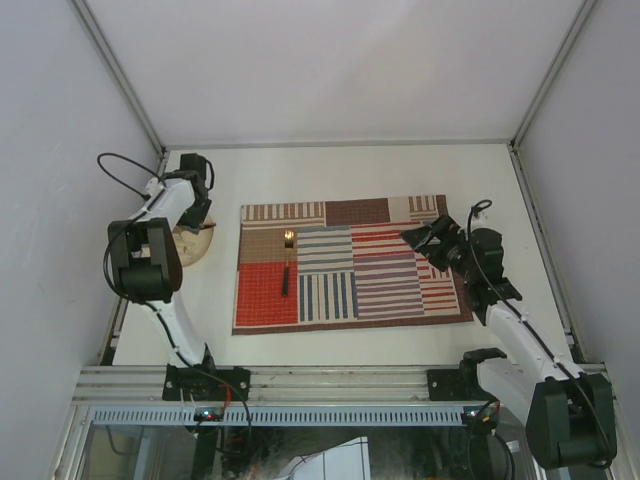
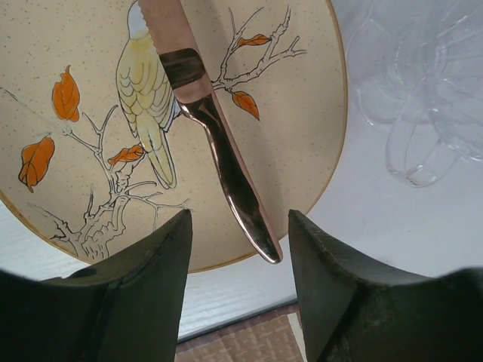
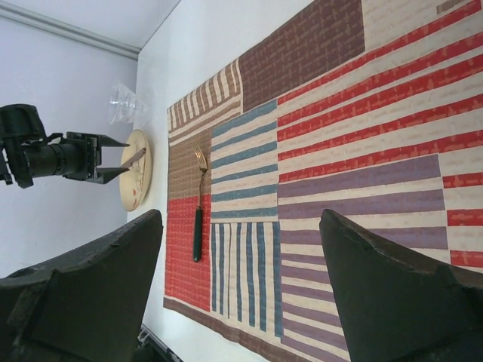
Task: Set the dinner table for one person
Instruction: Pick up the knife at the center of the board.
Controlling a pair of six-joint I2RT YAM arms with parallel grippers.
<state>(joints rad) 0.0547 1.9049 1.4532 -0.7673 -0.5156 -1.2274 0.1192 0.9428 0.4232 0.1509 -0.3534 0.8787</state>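
The top view looks down from high at the near edge over the whole dinner table (image 1: 330,170). The left wrist view sits close above a plate (image 2: 302,113). The right wrist view looks low across the placemat (image 3: 339,136) and shares that plate at its left.

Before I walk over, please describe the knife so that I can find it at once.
On the white dinner table, look left of the striped placemat, where a cream plate painted with a yellow bird sits. The knife lies across that plate. Its shiny copper-coloured handle sets it apart from the fork, which has a dark handle and lies on the placemat.
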